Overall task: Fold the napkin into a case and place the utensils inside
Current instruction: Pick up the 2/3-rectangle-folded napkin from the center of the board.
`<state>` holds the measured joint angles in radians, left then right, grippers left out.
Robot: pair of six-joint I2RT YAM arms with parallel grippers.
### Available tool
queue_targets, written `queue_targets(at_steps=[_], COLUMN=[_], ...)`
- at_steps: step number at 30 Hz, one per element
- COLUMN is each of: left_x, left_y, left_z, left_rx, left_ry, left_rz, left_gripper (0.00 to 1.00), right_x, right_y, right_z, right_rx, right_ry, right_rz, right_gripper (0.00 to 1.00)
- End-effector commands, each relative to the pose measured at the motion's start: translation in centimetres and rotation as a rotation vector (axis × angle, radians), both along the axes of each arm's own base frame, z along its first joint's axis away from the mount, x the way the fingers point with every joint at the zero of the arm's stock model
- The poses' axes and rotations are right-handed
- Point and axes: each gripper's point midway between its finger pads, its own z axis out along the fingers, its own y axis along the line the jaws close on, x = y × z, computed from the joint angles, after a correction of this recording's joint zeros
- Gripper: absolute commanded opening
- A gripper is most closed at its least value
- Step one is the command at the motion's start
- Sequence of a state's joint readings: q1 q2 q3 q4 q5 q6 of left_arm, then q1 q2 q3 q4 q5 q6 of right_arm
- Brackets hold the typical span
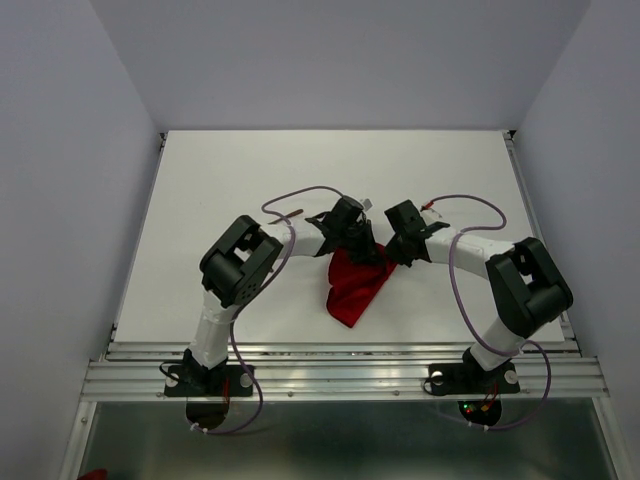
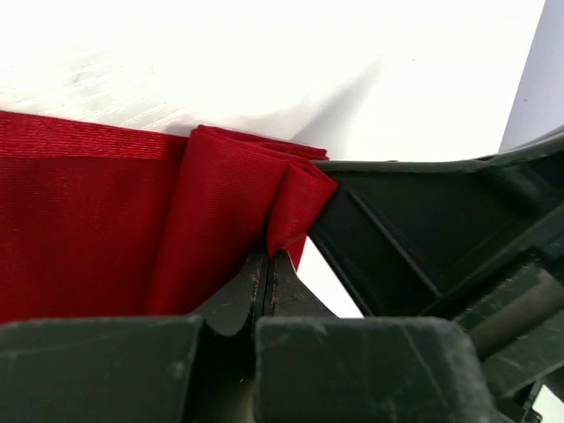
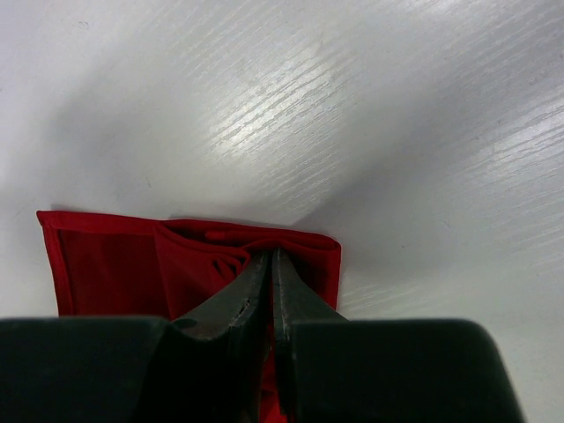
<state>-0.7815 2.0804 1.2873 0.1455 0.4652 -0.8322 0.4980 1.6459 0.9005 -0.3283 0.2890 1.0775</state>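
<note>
The napkin (image 1: 355,285) sits near the middle of the surface (image 1: 250,170), between the left arm (image 1: 240,265) and the right arm (image 1: 525,280). It is a bunched, part-folded red shape, not yet a flat case.

**Jaw state**
- Left jaws: pressed together, pinching a pleated fold of the napkin (image 2: 220,203). The wrist view shows several layers gathered into the grip.
- Right jaws: pressed together on the napkin's (image 3: 194,256) folded edge. A hemmed corner shows to the left in that view.

**Governing relation**
- Both pinch points sit just beside each other at the far end of the cloth. The body of the right jaws fills the right side of the left wrist view.
- From the pinch points the cloth trails toward the near edge, slanting slightly left. Its long axis therefore runs far to near.
- All free cloth lies on the near side of both jaws. Neither arm is nearer, since they share the same end.

**Assessment**
- Folding appears to be the step in hand.
- A brown utensil handle shows beside the left arm.
- The near tip rests on the surface.
</note>
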Motion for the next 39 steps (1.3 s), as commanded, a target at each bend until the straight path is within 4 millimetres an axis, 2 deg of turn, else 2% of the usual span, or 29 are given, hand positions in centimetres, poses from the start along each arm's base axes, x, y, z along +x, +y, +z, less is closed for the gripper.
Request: queue_targets(at_steps=[1,3,6,7,9,10,11,13,15,16,18,23,28,32,33,39], left_x=[0.1,0.8,1.7,1.9,2.6,2.8,3.1,3.5,3.5,3.8,3.7,4.3,5.4,5.9,5.7,5.0], left_y=[-0.2,0.6,2.3,2.8,4.1,4.6,5.1,5.5,6.8,6.9,7.5,9.5,11.1,11.4,11.4,10.6], left_z=[1.7,2.2,4.6,4.2,5.9,6.1,6.4,7.2,6.7,7.0,6.0,2.6,1.4,0.5,-0.6,-2.9], left_rx=[-0.013,0.026,0.059,0.079,0.092,0.103,0.112,0.117,0.153,0.147,0.166,0.269,0.362,0.403,0.418,0.416], left_ry=[-0.074,-0.135,-0.213,-0.216,-0.266,-0.276,-0.29,-0.316,-0.31,-0.317,-0.309,-0.292,-0.324,-0.332,-0.316,-0.265], left_rz=[-0.007,0.002,0.026,0.033,0.056,0.059,0.066,0.071,0.089,0.095,0.102,0.125,0.162,0.15,0.134,0.071], left_gripper=[0.0,0.0,0.0,0.02,0.18,0.26,0.44,0.57,0.7,0.7,0.71,0.72,0.85,0.86,0.86,0.83], right_x=[-3.4,-3.4,-3.5,-3.4,-3.2,-3.2,-3.0,-2.8,-2.4,-2.4,-2.2,-2.1,-2.3,-2.2,-2.2,-2.1], right_y=[-1.8,-1.8,-1.8,-1.8,-2.0,-2.1,-2.2,-2.1,-1.6,-1.6,-1.3,-1.0,-1.1,-0.8,-0.8,-0.9], right_z=[-3.1,-2.9,-2.8,-2.7,-2.3,-2.2,-2.0,-1.8,-1.7,-1.6,-1.7,-1.8,-1.9,-1.8,-1.8,-1.8], right_rx=[-0.076,-0.073,-0.075,-0.078,-0.089,-0.095,-0.1,-0.106,-0.099,-0.101,-0.095,-0.096,-0.094,-0.089,-0.088,-0.093], right_ry=[0.132,0.128,0.124,0.12,0.102,0.095,0.087,0.081,0.074,0.073,0.07,0.076,0.08,0.08,0.08,0.081], right_rz=[0.001,0.001,0.016,0.022,0.028,0.03,0.031,0.051,0.085,0.091,0.106,0.132,0.137,0.143,0.145,0.148], right_gripper=[0.11,0.11,0.11,0.11,0.11,0.12,0.12,0.12,0.12,0.12,0.12,0.12,0.12,0.12,0.12,0.12])
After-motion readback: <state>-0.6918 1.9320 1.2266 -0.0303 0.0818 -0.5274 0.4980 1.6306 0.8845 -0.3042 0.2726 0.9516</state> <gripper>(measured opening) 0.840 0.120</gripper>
